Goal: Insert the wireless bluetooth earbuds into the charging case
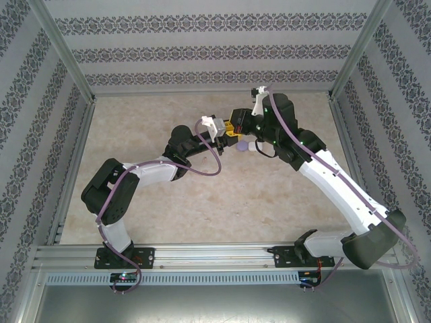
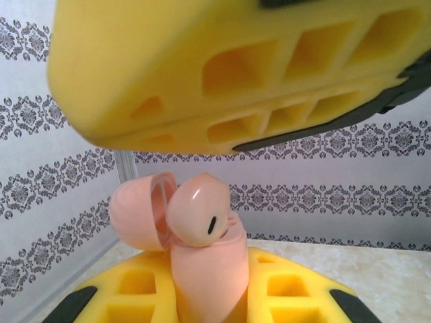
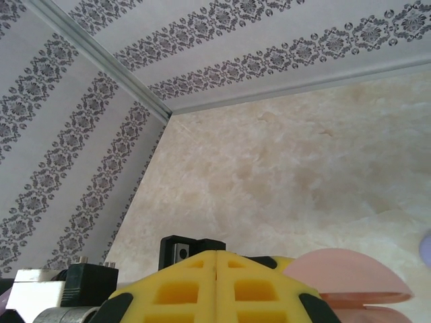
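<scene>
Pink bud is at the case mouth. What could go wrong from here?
The pink earbud sits proud in the open pink case, not seated; a push from the shut right claw could tip it out. The left claw holds the case by its lower body, so pressing might twist it.

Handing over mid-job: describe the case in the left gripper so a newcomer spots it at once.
Above the table, where the arms meet, the left gripper clamps a pink charging case between yellow fingers. Its lid stands open with a pink earbud at the mouth, unlike the lilac piece beside it.
</scene>
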Controlling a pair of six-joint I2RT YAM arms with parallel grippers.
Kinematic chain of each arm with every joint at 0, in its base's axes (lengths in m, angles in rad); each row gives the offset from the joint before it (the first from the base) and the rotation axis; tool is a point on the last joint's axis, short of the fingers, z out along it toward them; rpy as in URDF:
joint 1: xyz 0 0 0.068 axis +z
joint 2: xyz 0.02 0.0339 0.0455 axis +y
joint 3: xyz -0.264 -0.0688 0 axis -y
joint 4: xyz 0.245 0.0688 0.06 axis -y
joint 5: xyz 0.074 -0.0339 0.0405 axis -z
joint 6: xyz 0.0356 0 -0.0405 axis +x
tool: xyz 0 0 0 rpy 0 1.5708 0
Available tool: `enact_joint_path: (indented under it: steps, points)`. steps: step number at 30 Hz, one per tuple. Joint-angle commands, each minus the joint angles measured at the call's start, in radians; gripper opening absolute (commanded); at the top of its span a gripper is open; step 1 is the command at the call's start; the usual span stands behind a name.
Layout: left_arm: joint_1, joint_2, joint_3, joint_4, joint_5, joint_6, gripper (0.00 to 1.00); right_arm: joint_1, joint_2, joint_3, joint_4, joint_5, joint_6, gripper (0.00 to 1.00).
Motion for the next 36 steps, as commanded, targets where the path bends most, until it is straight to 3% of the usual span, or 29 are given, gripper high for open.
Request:
enact_joint_path:
  steps: [1, 22, 30, 34, 36]
  points:
    - [-0.002, -0.001, 0.025, 0.005, 0.016, 0.023, 0.00, -0.014, -0.017, -0.026, -0.001, -0.013, 0.013, 0.02]
    - [0.000, -0.010, 0.025, -0.002, 0.014, 0.030, 0.00, -0.078, -0.102, -0.097, -0.045, -0.005, 0.001, 0.03]
    - [0.000, 0.003, 0.023, 0.018, 0.005, 0.003, 0.00, -0.090, -0.136, -0.098, -0.059, 0.020, -0.014, 0.17]
    - [0.001, 0.004, -0.006, 0.029, -0.066, 0.002, 0.00, -0.109, -0.170, -0.156, -0.092, 0.074, -0.010, 0.24]
    - [0.006, -0.006, -0.038, 0.047, -0.119, 0.006, 0.00, -0.124, -0.203, -0.238, -0.109, 0.150, -0.004, 0.34]
